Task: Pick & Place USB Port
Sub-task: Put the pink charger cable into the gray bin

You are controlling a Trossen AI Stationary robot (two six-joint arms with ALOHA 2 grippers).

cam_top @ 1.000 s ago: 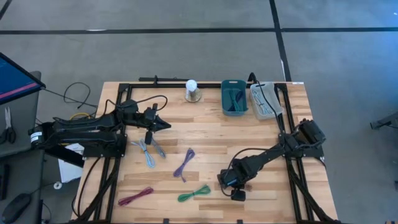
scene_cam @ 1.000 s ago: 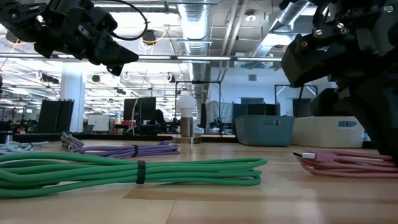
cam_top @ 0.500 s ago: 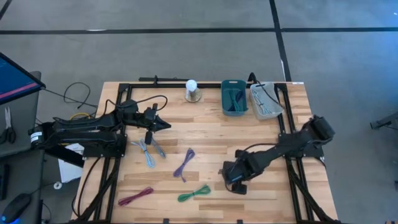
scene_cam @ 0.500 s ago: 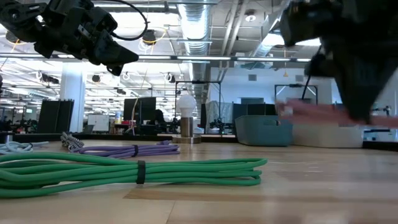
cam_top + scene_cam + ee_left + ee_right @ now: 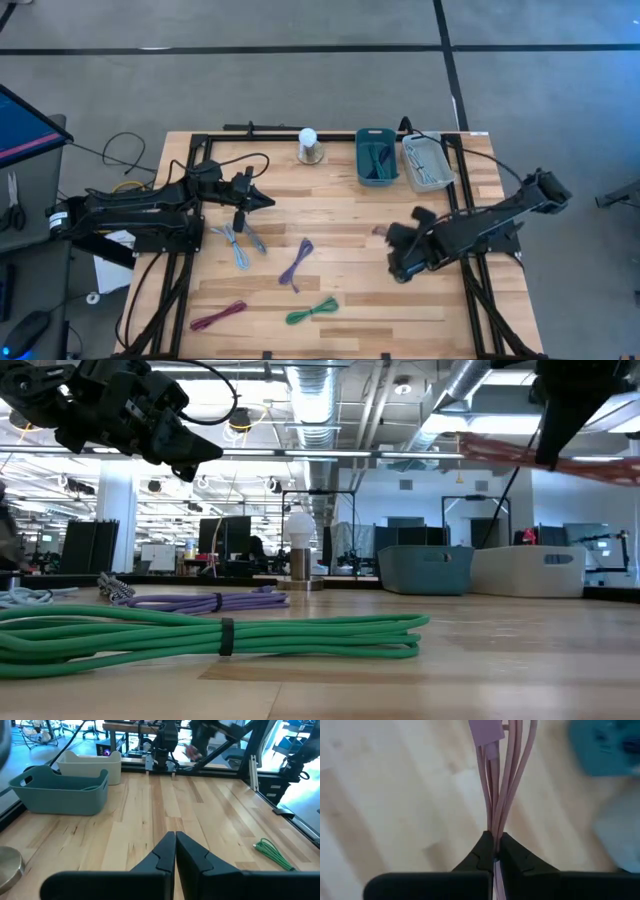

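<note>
Pink USB cable (image 5: 501,785) pinched in right pincer (image 5: 494,851), lifted above table (image 5: 340,215)

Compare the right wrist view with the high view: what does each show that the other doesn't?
Only the right wrist view shows the right gripper shut on the pink bundled USB cable, strands pinched between its fingers. Only the high view shows the left gripper idle over the table's left, the grey, purple, magenta and green cables, and the white lamp. Both show the wooden table, teal bin and pale grey bin.
</note>
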